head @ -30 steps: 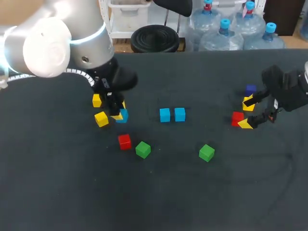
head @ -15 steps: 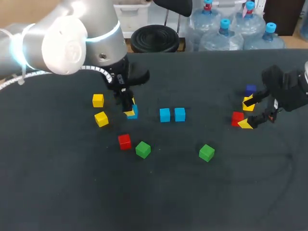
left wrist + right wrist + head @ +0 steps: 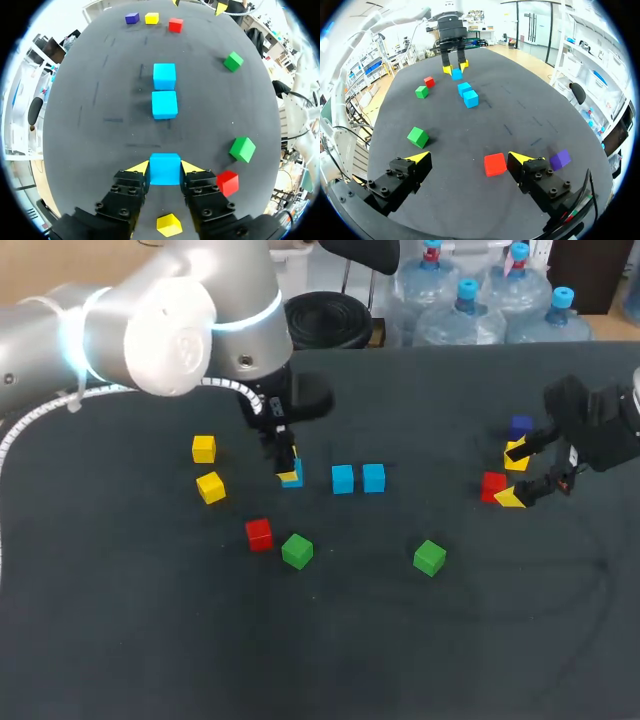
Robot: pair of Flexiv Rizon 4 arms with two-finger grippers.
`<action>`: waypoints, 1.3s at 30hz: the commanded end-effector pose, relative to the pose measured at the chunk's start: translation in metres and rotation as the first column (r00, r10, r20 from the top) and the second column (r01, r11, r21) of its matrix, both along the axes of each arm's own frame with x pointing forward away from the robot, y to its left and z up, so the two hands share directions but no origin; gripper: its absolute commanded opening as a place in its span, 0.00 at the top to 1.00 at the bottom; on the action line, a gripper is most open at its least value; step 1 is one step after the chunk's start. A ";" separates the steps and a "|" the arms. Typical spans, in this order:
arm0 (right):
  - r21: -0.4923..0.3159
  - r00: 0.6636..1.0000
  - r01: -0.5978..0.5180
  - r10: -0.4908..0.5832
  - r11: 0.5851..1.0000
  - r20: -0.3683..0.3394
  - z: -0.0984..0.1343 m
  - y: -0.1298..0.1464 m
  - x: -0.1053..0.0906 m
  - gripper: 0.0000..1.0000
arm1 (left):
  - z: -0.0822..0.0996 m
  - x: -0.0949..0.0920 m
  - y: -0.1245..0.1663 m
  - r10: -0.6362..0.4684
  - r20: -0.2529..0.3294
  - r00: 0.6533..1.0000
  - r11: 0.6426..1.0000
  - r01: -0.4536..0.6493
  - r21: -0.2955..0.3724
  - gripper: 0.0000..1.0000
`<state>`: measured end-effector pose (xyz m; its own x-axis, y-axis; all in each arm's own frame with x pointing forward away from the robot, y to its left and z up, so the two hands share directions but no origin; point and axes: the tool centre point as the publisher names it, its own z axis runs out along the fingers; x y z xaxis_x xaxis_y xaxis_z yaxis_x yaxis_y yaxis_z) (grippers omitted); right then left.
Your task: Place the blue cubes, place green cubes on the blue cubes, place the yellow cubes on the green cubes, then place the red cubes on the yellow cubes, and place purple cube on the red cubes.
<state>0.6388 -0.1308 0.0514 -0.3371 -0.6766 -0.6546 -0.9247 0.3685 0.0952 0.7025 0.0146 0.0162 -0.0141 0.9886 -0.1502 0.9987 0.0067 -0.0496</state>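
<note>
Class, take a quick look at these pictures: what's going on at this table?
The left gripper is shut on a blue cube, in line with two more blue cubes. The right gripper hangs open by a red cube and the purple cube. The green cubes and yellow cubes lie loose; nothing is stacked yet.

Under everything you have the table (image 3: 330, 660), a dark, matte top that fills most of your head view, its far edge running straight across. In your left wrist view, short darker streaks (image 3: 113, 119) lie scattered over its surface
</note>
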 end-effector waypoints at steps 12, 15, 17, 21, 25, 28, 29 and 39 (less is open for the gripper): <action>0.000 1.000 0.000 0.000 1.000 0.000 0.000 0.000 0.000 0.00 | -0.007 0.009 -0.019 -0.004 -0.010 1.000 1.000 0.004 0.026 1.00; 0.000 1.000 0.000 0.000 1.000 0.000 0.000 0.000 0.000 0.00 | -0.008 0.008 -0.021 -0.007 -0.007 1.000 1.000 0.007 0.026 1.00; 0.000 1.000 0.000 0.000 1.000 0.000 0.000 0.000 0.000 0.00 | -0.008 0.007 -0.022 -0.008 -0.005 1.000 1.000 0.008 0.026 1.00; 0.000 1.000 0.000 0.000 1.000 0.000 0.000 0.000 0.000 0.00 | -0.009 0.006 -0.022 -0.011 -0.003 1.000 1.000 0.011 0.028 1.00; 0.000 1.000 0.000 0.000 1.000 0.000 0.000 0.000 0.000 0.00 | -0.010 0.005 -0.023 -0.012 -0.005 1.000 1.000 0.012 0.027 1.00; 0.000 1.000 0.000 0.000 1.000 0.000 0.000 0.000 0.000 0.00 | -0.010 0.004 -0.023 -0.013 -0.006 1.000 0.999 0.013 0.030 1.00; 0.000 1.000 0.000 0.000 1.000 0.000 0.000 0.000 0.000 0.00 | -0.010 0.003 -0.024 -0.013 -0.006 1.000 0.999 0.013 0.031 1.00; 0.000 1.000 0.000 0.000 1.000 0.000 0.000 0.000 0.000 0.00 | -0.011 -0.001 -0.026 -0.009 -0.005 1.000 1.000 0.009 0.021 1.00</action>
